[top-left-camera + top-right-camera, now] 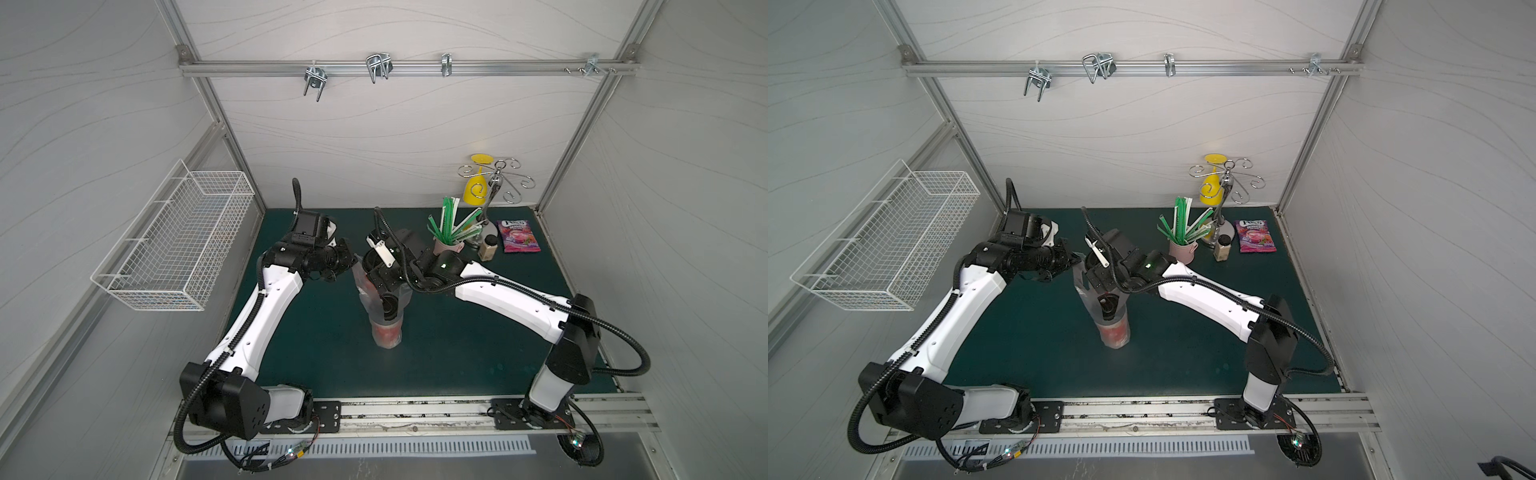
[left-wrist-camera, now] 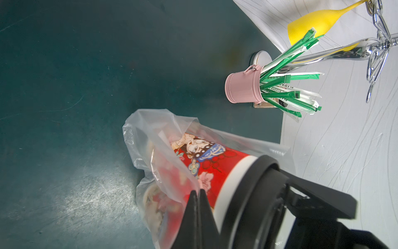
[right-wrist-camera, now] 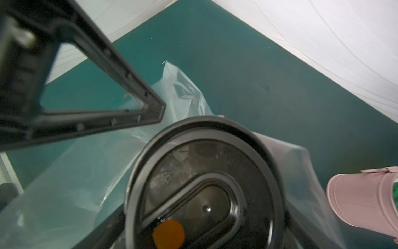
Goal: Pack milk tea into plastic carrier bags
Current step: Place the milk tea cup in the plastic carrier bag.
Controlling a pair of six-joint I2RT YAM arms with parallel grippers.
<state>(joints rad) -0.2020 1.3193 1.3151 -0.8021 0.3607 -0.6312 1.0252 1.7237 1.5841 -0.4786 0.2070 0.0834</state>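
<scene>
In both top views, at mid-frame, the right gripper is buried under its own wrist and cable, so its jaws cannot be made out; just below it the milk tea cup is only a red smear through the plastic carrier bag, print unreadable; a reddish patch higher in the bag is covered by the arm and cannot be named; in the right wrist view the lid is cut off by the frame's edge, and whether the finger touches its rim cannot be told; the left gripper shows only its fingertips in its wrist view, the rest cut off; right of mid-frame in the top views the small bottle has a label too small to read.
</scene>
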